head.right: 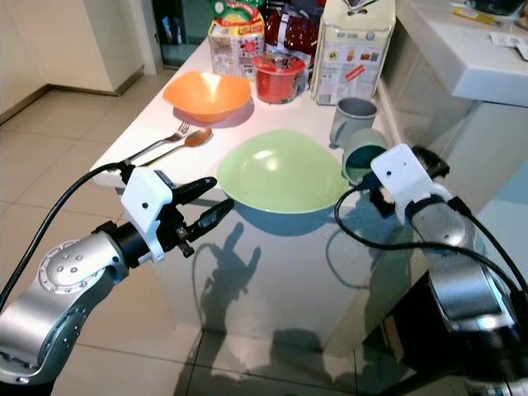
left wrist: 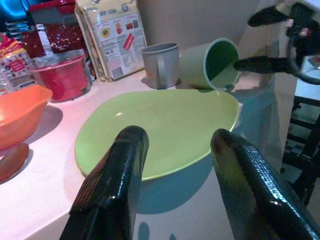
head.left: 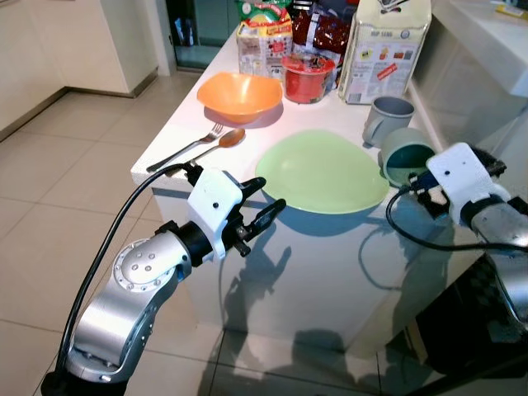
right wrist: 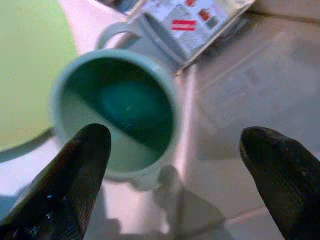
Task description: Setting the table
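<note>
Nearest the camera, the left gripper (head.left: 262, 203) hangs in the air just off the front edge of the white tabletop (head.left: 181, 132), its two black fingers spread apart and holding nothing; from its wrist camera the fingers (left wrist: 112, 187) frame the wide, shallow pale green plate (left wrist: 155, 130), which sits at the front of the table with its near rim poking slightly past the edge. Over on the right, the right gripper (right wrist: 172, 175) has its fingers wide open too, pointed straight into the mouth of a green mug (head.left: 406, 155) lying tipped on its side just beside the plate's right rim, close to the table's right edge. That wrist view is pretty blurry, so the mug's inside reads only as a dark teal hollow, and its handle can't be made out. From the head camera, the gripper's white housing covers the fingers. Right behind the tipped mug stands an upright grey mug (head.left: 386, 119). To the left, a metal fork (head.left: 186, 148) and a brown-bowled spoon (head.left: 223, 142) lie side by side, angled toward an orange bowl (head.left: 240, 95). Further back is a red lidded tub (head.left: 307, 78), then a tall printed carton (head.left: 386, 49) and some snack packets (head.left: 264, 37), their tops cut off by the frame.
</note>
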Controlling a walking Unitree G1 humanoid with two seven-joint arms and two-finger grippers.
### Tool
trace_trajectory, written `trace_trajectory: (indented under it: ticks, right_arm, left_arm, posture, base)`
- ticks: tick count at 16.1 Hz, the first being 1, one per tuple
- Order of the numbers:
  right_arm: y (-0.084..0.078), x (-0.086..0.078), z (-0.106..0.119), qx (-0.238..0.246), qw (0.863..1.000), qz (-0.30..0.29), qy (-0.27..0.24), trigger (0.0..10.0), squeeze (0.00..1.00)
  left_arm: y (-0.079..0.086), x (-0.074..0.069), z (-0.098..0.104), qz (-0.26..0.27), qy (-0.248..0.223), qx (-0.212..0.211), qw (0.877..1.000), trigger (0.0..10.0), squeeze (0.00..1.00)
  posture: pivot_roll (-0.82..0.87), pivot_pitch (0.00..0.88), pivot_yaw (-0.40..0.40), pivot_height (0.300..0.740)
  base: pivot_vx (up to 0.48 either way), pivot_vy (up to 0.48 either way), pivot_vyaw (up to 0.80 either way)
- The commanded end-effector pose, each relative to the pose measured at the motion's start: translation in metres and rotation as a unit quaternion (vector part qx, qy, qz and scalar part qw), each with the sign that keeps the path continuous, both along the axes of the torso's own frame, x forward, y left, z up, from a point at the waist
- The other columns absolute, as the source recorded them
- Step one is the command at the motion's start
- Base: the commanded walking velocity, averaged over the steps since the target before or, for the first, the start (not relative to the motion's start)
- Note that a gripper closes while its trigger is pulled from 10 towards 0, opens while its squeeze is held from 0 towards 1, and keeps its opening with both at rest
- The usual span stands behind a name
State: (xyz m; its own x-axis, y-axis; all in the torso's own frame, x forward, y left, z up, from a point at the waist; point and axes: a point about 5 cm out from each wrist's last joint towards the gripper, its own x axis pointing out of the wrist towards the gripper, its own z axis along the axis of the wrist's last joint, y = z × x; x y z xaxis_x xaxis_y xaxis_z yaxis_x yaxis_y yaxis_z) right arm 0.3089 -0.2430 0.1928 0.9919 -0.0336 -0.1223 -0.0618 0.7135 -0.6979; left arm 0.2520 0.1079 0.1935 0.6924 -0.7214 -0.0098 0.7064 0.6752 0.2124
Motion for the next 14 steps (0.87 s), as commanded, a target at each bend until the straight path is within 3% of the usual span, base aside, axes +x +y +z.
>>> trace_trajectory:
  ticks: [1,6,7,8,14]
  right_arm:
    - [-0.002,0.008,0.003,-0.028,0.999,-0.008,-0.018,10.0,0.00]
    - [-0.001,0.041,-0.004,-0.033,0.998,-0.024,-0.044,10.0,0.00]
    - [0.001,0.048,-0.007,-0.025,0.999,-0.023,-0.042,1.4,0.00]
    - [0.002,0.053,-0.007,-0.022,0.999,-0.020,-0.042,0.0,0.00]
    - [0.008,0.062,-0.007,-0.013,0.999,0.005,-0.050,0.0,0.00]
  left_arm:
    - [-0.003,-0.003,0.002,-0.011,-0.001,0.001,1.000,10.0,0.00]
    - [-0.005,-0.001,0.001,-0.012,-0.002,0.000,1.000,10.0,0.00]
    - [-0.005,-0.001,0.002,-0.012,-0.003,0.000,1.000,10.0,0.00]
    - [-0.005,-0.001,0.002,-0.011,-0.004,0.001,1.000,10.0,0.00]
    - [-0.003,-0.001,0.004,-0.005,-0.006,0.001,1.000,10.0,0.00]
  posture:
    - [-0.01,0.000,-0.007,0.740]
    - [0.00,0.000,-0.008,0.740]
    - [0.00,0.000,-0.010,0.740]
    - [0.00,0.000,-0.013,0.740]
    - [0.00,0.000,-0.017,0.740]
  base:
    - [0.000,0.000,0.00]
    - [0.000,0.000,0.00]
    - [0.000,0.000,0.00]
    - [0.000,0.000,0.00]
    - [0.000,0.000,0.00]
